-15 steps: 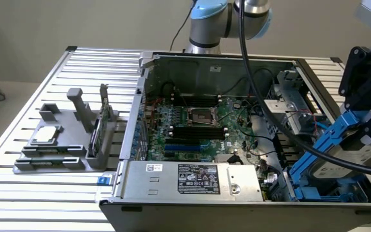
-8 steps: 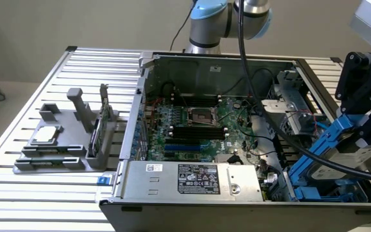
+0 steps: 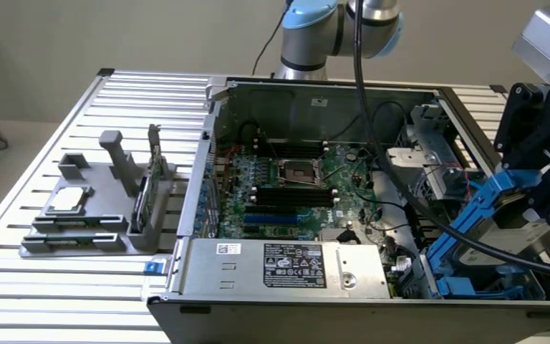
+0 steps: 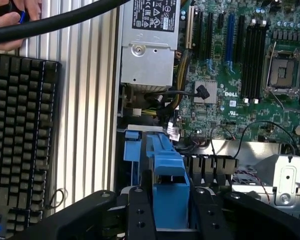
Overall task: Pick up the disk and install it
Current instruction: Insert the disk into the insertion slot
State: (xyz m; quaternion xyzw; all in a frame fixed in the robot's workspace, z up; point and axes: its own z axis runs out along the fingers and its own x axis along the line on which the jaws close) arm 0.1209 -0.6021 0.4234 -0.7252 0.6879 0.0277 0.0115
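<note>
I'm gripping the silver-grey metal disk [image 3: 480, 215] in its blue rail frame, black fingers [image 4: 140, 212] clamped on it, over the open grey computer case [image 3: 332, 107], at the exterior view's right. Tilted like this, it's risking snagging those black cables [image 4: 170, 93].

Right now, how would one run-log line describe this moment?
tool: gripping disk by its blue frame | disk: tilted, over open computer case, exterior view's right | install: not seated yet

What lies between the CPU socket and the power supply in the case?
Black and blue motherboard slots lie between the CPU socket and the power supply, in the exterior view.
</note>
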